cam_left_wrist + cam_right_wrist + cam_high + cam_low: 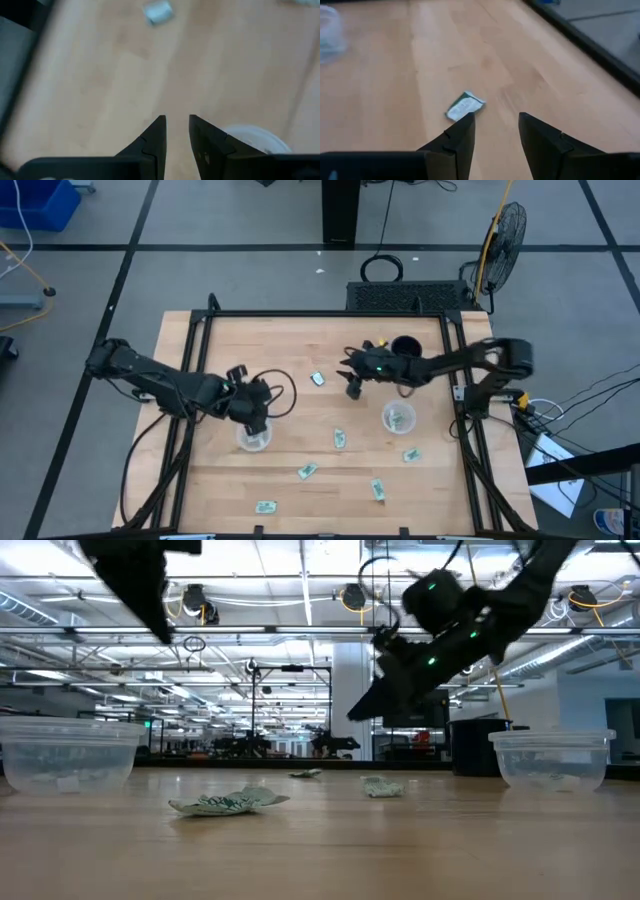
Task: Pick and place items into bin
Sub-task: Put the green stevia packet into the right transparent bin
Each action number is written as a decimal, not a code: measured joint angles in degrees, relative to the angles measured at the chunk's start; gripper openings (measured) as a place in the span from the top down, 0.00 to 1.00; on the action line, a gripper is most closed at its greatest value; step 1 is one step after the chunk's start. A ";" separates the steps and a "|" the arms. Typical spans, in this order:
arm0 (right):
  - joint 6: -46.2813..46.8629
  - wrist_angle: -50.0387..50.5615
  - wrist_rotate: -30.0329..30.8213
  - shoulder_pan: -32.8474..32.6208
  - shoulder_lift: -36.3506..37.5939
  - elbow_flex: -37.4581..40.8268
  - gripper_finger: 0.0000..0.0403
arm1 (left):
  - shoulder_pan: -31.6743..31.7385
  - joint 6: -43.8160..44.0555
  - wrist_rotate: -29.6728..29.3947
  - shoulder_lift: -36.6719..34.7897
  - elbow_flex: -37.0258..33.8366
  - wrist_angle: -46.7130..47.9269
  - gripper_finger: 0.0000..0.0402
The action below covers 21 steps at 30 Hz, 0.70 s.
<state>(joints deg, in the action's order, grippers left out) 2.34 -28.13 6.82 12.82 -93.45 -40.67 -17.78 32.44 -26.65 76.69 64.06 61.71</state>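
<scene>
Several small pale green and white packets lie flat on the wooden table: one toward the far side, others nearer. My right gripper hovers open just right of the far packet, which lies ahead of its fingers. Above the left clear cup, my left gripper hangs with its fingers slightly apart and nothing between them. The right clear cup holds a packet. In the low view, the right gripper is well above the table.
More packets lie near the table's near edge, and one lies right of centre. A dark round container stands at the far edge behind the right arm. Black frame rails run along the table's sides.
</scene>
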 joint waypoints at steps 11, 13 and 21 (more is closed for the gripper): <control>5.11 -0.47 -4.23 0.92 -14.39 -10.65 0.64 | 4.19 -1.64 -12.42 -0.02 9.32 2.17 0.78; 3.90 0.28 -4.14 0.44 -16.07 -12.26 0.64 | 4.87 -2.56 -12.42 -0.02 9.74 1.97 0.78; 3.75 1.76 -3.86 0.32 -20.87 -14.79 0.64 | 5.88 -2.72 -12.37 0.00 9.76 2.06 0.78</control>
<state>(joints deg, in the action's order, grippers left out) 6.09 -26.37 2.96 13.14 -114.31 -55.45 -11.90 29.71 -39.03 76.69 73.82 63.77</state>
